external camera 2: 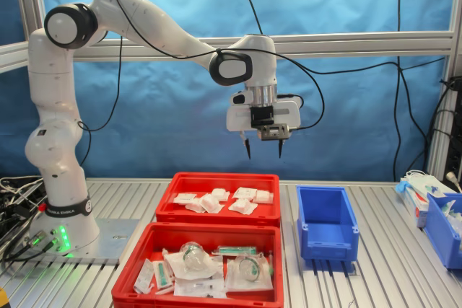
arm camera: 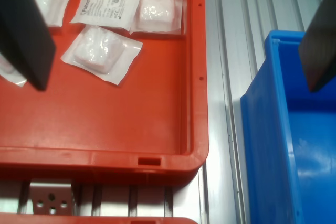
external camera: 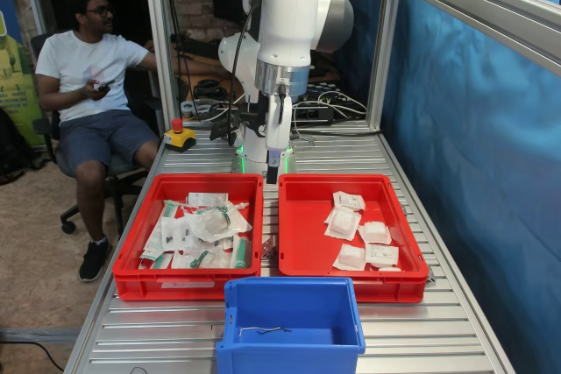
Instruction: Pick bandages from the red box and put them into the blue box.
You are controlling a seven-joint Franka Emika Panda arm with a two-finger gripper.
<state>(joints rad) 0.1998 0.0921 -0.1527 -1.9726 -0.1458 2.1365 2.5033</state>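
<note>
Second exterior view: the gripper (external camera 2: 263, 151) is held high above the red box (external camera 2: 216, 211), jaws parted and empty. The bandages (external camera 2: 220, 201) lie in that box, below and left of the jaws; the blue box (external camera 2: 327, 223) sits at lower right.

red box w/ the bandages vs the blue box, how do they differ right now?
Colour and build: the red box is a shallow, wide tray; the blue box is deeper and narrower.
Contents: the red box holds several white bandages; the blue box holds no bandages, only a thin wire-like item on its floor in the first exterior view.
Shared: both are rectangular plastic bins on the slatted metal table, and the open end effector hangs above, touching neither.
</note>
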